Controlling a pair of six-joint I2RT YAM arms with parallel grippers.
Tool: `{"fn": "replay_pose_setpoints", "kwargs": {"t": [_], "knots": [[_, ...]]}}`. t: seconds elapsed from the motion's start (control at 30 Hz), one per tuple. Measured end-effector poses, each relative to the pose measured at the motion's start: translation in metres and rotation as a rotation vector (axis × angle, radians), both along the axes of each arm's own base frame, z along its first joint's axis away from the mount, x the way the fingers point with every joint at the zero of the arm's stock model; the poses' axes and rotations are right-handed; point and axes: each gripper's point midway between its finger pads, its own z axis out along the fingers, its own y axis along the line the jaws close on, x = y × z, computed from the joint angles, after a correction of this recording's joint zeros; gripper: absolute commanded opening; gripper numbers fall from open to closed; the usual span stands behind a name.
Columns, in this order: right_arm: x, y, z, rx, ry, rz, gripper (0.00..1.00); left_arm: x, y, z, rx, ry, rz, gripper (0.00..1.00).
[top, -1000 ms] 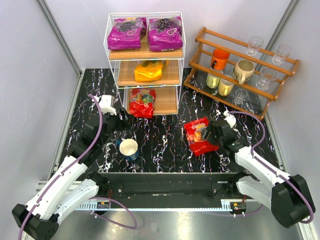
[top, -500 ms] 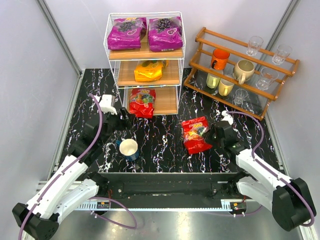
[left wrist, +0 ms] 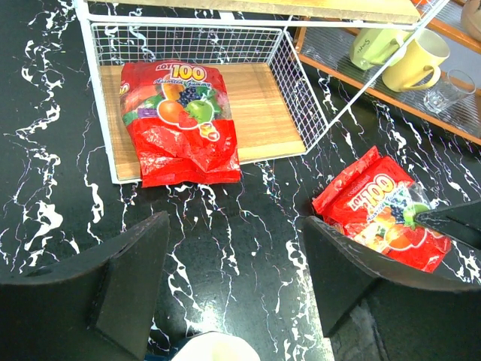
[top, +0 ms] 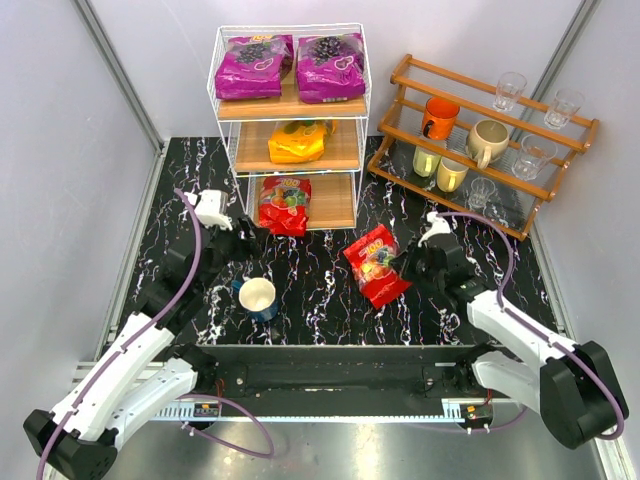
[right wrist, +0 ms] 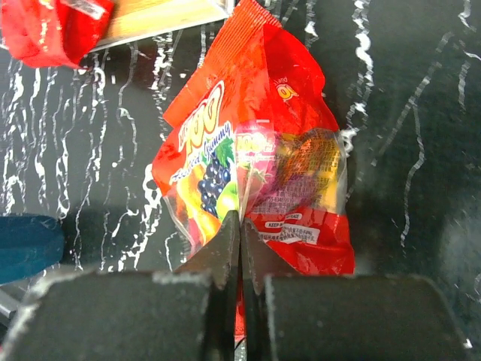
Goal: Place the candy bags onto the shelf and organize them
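Two purple candy bags [top: 253, 66] [top: 331, 66] lie on the top tier of the white wire shelf [top: 345, 200]. An orange bag [top: 297, 142] sits on the middle tier and a red bag [top: 285, 205] [left wrist: 180, 124] at the left of the bottom tier. My right gripper [top: 408, 268] [right wrist: 240, 218] is shut on the right edge of a second red bag [top: 375, 265] [right wrist: 255, 165] [left wrist: 383, 210], right of the shelf's front. My left gripper [top: 243, 238] [left wrist: 234, 226] hangs open over the table before the shelf, holding nothing.
A white-and-blue cup [top: 258, 298] [left wrist: 210, 350] stands just below the left gripper. At the back right is a brown stepped rack [top: 480, 140] with mugs and glasses. The right half of the bottom shelf board [left wrist: 259, 113] is bare.
The right gripper has shut on the loose red bag and moved it left, toward the shelf, turning it. The left arm has stayed put.
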Motion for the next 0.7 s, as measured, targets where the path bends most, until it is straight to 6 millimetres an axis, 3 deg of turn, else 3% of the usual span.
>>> {"fn": "replay_pose_setpoints", "kwargs": {"t": [0.13,0.47,0.7], "knots": [[0.009,0.020,0.011,-0.001,-0.026,0.088,0.00,-0.001,0.001,0.000,0.000,-0.001,0.000,0.75],[0.031,0.099,0.030,0.003,-0.087,0.307,0.00,-0.005,0.003,0.003,-0.009,-0.020,0.001,0.74],[0.060,0.115,0.039,-0.005,-0.132,0.282,0.00,-0.005,0.004,0.004,-0.010,-0.022,0.005,0.74]]}}
